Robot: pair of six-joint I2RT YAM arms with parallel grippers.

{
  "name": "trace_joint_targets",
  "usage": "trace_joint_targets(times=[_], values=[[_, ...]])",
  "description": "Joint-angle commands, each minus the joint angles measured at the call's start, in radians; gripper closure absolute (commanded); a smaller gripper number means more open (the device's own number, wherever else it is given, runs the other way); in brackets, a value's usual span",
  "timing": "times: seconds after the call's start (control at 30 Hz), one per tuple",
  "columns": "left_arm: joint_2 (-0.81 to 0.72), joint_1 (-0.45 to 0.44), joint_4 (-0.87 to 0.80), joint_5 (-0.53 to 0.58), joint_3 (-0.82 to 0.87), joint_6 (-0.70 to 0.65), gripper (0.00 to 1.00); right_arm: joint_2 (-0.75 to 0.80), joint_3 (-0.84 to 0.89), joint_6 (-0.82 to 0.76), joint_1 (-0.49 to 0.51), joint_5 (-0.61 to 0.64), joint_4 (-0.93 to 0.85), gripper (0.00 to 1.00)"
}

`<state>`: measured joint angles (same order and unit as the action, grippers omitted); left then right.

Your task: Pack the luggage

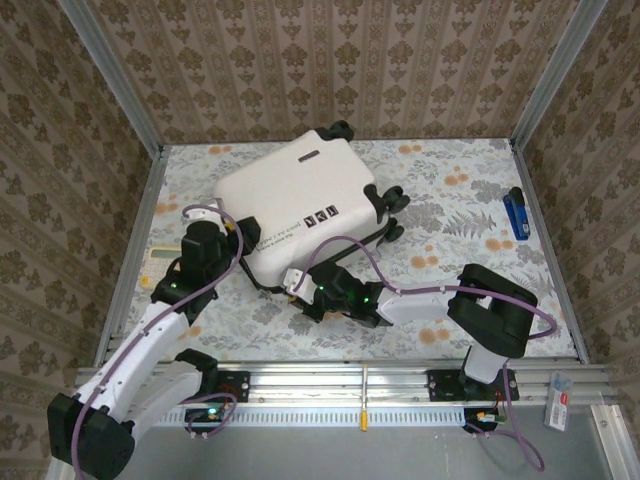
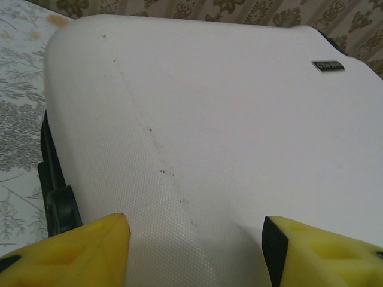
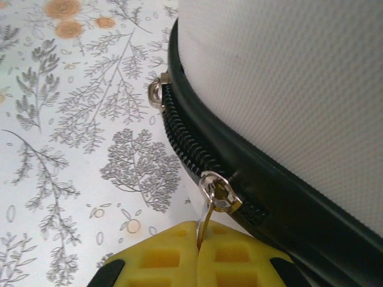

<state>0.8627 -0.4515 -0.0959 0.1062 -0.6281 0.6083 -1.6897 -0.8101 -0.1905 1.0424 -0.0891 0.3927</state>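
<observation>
Right wrist: right gripper (image 3: 197, 239) pinched tight on zipper pull (image 3: 207, 209) at 6 o'clock. Luggage (image 1: 300, 205) lies 11 o'clock from arm bases. Left gripper (image 2: 194, 251) half-spread over shell, gripping nothing. Step looks like zipping; next calls for steady drag along seam.

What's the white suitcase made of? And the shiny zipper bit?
The luggage shell looks like hard plastic: matte cream-white with a fine pebbled grain. The zipper pull looks like metal, silvery with bright glints. The zipper teeth seem a black plastic coil, maybe nylon, from their looped ridges.
</observation>
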Motion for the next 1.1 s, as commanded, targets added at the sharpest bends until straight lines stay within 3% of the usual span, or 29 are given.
trace_joint_targets(times=[0.0, 0.13, 0.3, 0.47, 0.6, 0.77, 0.9, 1.07], values=[[0.054, -0.067, -0.239, -0.233, 0.109, 0.106, 0.37, 0.025, -0.059, 0.030, 0.016, -0.187, 0.138, 1.00], [0.102, -0.073, -0.134, -0.255, 0.133, 0.131, 0.38, 0.023, -0.092, 0.035, 0.036, -0.255, 0.166, 1.00], [0.211, -0.078, -0.036, -0.282, 0.082, 0.105, 0.37, -0.042, -0.157, 0.134, -0.052, -0.334, 0.214, 1.00], [0.327, -0.091, 0.072, -0.315, 0.048, 0.126, 0.39, -0.113, -0.263, 0.269, -0.068, -0.225, 0.223, 1.00], [0.349, -0.105, 0.061, -0.300, 0.034, 0.129, 0.39, -0.118, -0.283, 0.356, -0.050, -0.155, 0.243, 1.00], [0.342, -0.064, -0.045, -0.267, -0.038, 0.017, 0.35, -0.090, -0.315, 0.404, -0.140, -0.053, 0.072, 1.00], [0.418, -0.019, -0.033, -0.303, -0.121, -0.068, 0.35, -0.106, -0.366, 0.420, -0.212, -0.106, -0.010, 1.00], [0.550, 0.024, 0.041, -0.358, -0.217, -0.145, 0.35, -0.178, -0.476, 0.397, -0.221, -0.174, -0.084, 1.00]])
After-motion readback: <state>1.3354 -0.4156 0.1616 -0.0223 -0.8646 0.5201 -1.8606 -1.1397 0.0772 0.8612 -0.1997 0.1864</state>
